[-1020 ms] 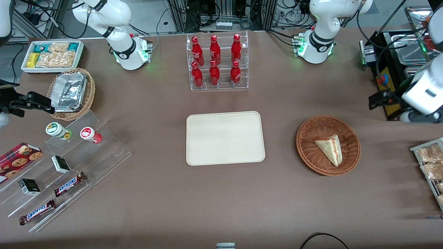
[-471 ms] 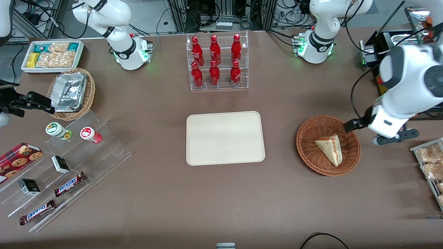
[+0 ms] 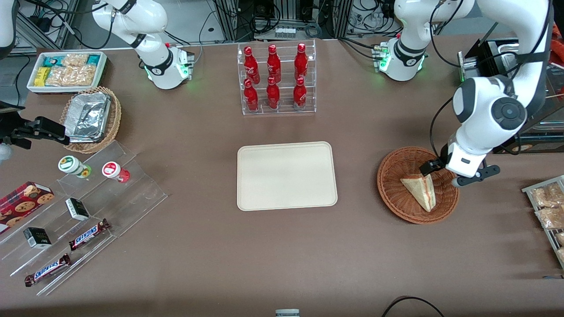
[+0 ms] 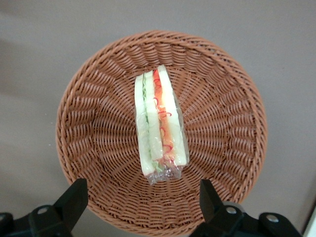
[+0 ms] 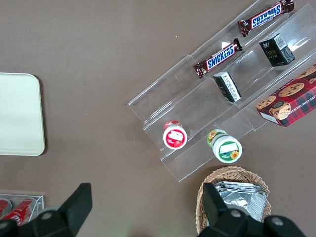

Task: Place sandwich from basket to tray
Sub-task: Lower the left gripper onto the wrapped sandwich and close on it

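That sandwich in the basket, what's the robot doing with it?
The left arm's end effector hangs open just above the basket, lined up over the sandwich. The sandwich lies untouched in the basket. The tray beside it, toward the parked arm's end, is where it should go.

Your working arm covered part of the basket (image 3: 410,207) rim, and picture edges cut off several things.

The gripper (image 3: 440,174) sat over the basket's farther rim, just above the sandwich (image 3: 421,190) tip. In your wrist view, only two finger (image 4: 74,197) tips showed, set wide apart. The snack rack (image 3: 548,211) ran off the front view's edge.
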